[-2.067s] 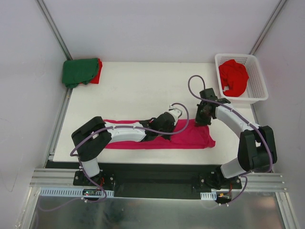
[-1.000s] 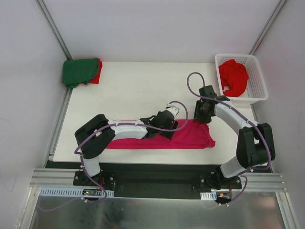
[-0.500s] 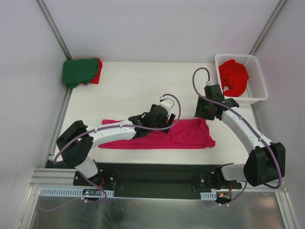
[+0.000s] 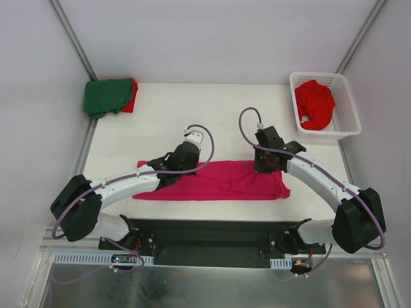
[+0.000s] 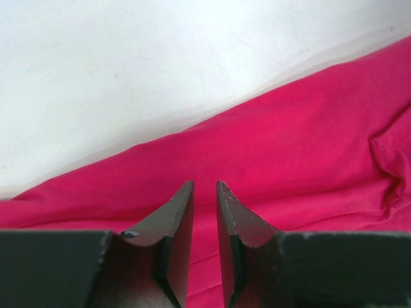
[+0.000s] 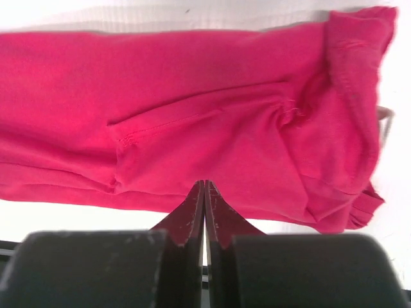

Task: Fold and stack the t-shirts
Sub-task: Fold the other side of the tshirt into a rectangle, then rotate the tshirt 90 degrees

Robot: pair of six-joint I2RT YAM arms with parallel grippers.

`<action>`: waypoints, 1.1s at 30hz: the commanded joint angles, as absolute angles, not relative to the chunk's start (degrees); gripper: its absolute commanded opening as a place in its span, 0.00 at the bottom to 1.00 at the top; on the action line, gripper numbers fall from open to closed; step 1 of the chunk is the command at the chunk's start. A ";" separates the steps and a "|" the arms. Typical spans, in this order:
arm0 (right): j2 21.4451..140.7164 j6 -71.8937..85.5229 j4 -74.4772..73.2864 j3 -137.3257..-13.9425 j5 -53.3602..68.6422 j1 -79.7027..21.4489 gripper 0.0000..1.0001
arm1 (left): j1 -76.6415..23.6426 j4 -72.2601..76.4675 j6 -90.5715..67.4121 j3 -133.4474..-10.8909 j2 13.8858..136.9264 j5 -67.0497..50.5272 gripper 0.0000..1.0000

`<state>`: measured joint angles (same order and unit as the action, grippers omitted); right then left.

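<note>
Magenta-pink t-shirt (image 4: 225,181): lies flat on the white table (image 4: 192,115) as a long, narrow band. Its long axis runs left to right, passing under both grippers. Far long edge: both grippers hover over the shirt near it, well apart, with the middle stretch of the band between them. Left gripper (image 5: 204,185): over the left part of the band, just inside the far edge; bare table lies beyond its tips and a short length of shirt runs on to its left. Its fingers stand nearly together with a slim gap; no cloth is nipped between them. Right gripper (image 6: 204,183): above the cloth near the same edge toward the right end, with the bunched seams and hem off to one side of it. Its fingers are pressed tight together, tips above the cloth; no fold is caught. Arms: the left is stretched long and low from its base toward the shirt; the right is bent sharply at the elbow, forearm reaching leftward. Judgement: neither arm is nearer, each hovering over its own part of the shirt, and the coming move likely takes both grippers leftward, leaving the shirt lying flat.
</note>
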<state>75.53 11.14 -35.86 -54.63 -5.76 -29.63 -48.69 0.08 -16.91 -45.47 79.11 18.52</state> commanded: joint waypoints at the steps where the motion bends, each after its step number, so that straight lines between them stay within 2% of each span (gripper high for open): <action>1: 77.78 14.23 -34.63 -54.84 -8.35 -33.30 0.01 | -47.38 0.26 -17.41 -43.60 73.04 19.42 0.23; 6: 81.81 16.34 -34.10 -55.37 -10.46 -36.03 0.01 | -44.57 -2.10 -16.96 -42.89 68.21 19.51 0.35; 10: 85.16 17.49 -33.75 -55.46 -11.34 -37.09 0.01 | -41.93 -3.07 -16.44 -42.36 64.17 19.34 0.39; 24: 97.90 18.98 -33.75 -59.15 -13.27 -37.71 0.01 | -38.06 -8.26 -13.89 -43.24 54.67 21.53 0.41; 33: 107.12 16.97 -35.07 -67.67 -15.73 -37.62 0.01 | -36.74 -12.56 -12.30 -45.00 50.54 23.55 0.42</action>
<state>101.73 17.34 -36.27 -64.18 -13.39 -37.39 -37.69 -10.04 -13.96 -43.13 52.49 21.32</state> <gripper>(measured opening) 0.015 0.423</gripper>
